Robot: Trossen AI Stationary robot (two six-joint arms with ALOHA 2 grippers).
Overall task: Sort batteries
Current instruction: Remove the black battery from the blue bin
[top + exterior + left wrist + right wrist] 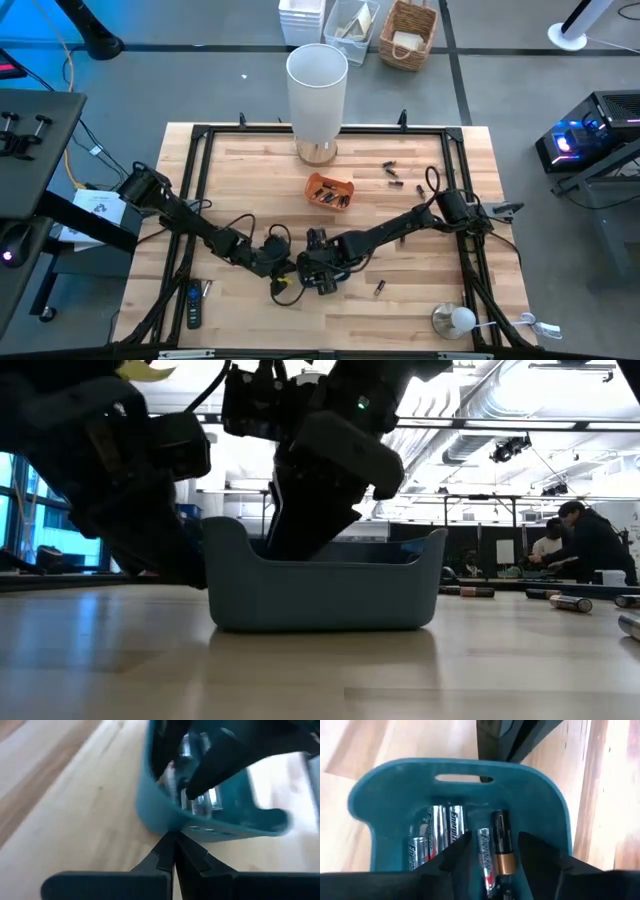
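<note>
The right gripper (492, 857) hung open inside the small teal plastic tray (375, 790), over silvery and copper-black batteries (440, 827), while the left gripper (172, 851), pinched shut, touched the tray's outer wall, so one nudge could slide the tray and scatter loose cells.

Overhead camera looks straight down; low camera sits level, close by; both wrist cameras share the small teal plastic tray (460, 790), near the table's middle.

From above, both grippers hide the blue tray (320, 595); its batteries' (440, 832) lower ends are cut off.
</note>
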